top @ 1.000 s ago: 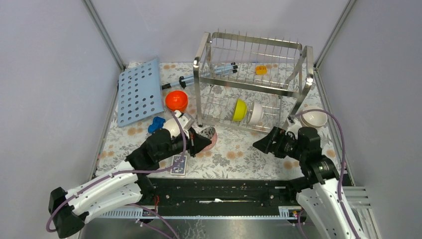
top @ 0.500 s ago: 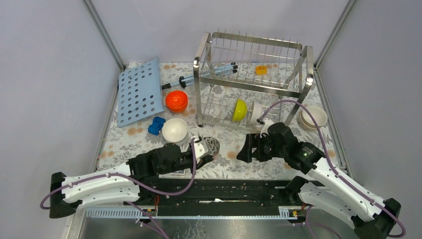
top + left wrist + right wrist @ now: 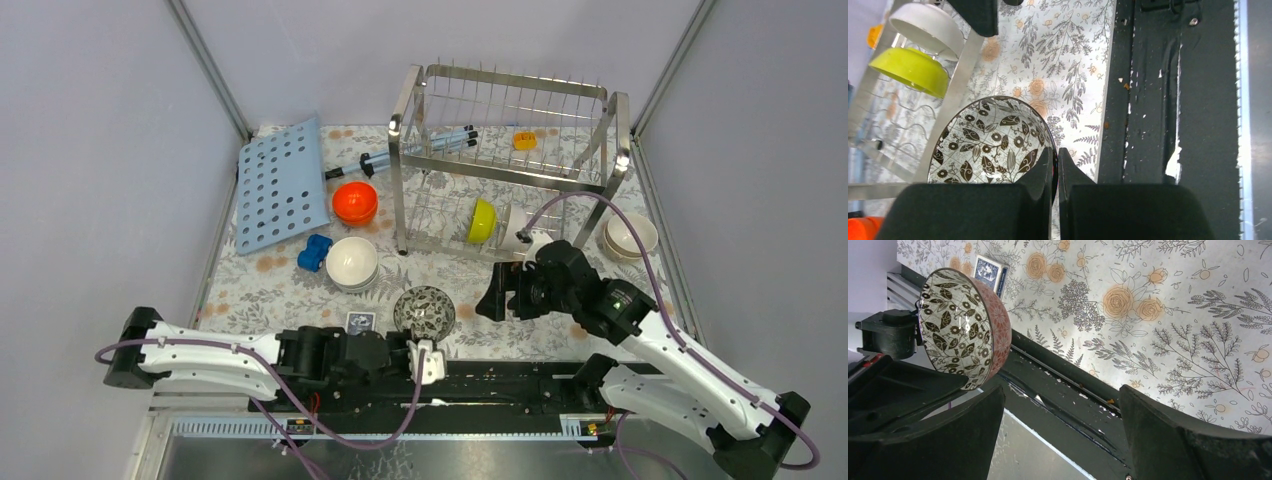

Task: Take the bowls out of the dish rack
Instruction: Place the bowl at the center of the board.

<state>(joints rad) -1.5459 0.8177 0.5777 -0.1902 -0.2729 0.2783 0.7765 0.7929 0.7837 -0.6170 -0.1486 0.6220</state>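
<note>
The steel dish rack (image 3: pixel 505 160) stands at the back; a yellow-green bowl (image 3: pixel 482 221) and a white bowl (image 3: pixel 513 226) stand on edge in its lower tier. Both also show in the left wrist view, the yellow-green bowl (image 3: pixel 910 70) and the white bowl (image 3: pixel 928 30). My left gripper (image 3: pixel 420 345) is shut on the rim of a black-and-white leaf-patterned bowl (image 3: pixel 424 312), held near the table's front edge; the left wrist view shows the gripper (image 3: pixel 1056 155) pinching the bowl (image 3: pixel 993 140). My right gripper (image 3: pixel 500 295) is open and empty in front of the rack. The right wrist view shows it open (image 3: pixel 1060 392) and the patterned bowl (image 3: pixel 965 327).
A white bowl (image 3: pixel 352 262), an orange bowl (image 3: pixel 355 202), a blue toy (image 3: pixel 315 252) and a light-blue perforated board (image 3: pixel 282 185) lie left of the rack. Stacked white bowls (image 3: pixel 630 235) sit at its right. A card deck (image 3: pixel 360 321) lies near the patterned bowl.
My left arm has drawn back toward the near edge, carrying the patterned bowl with it. My right arm swung left to the front of the rack, then stayed nearly still.
</note>
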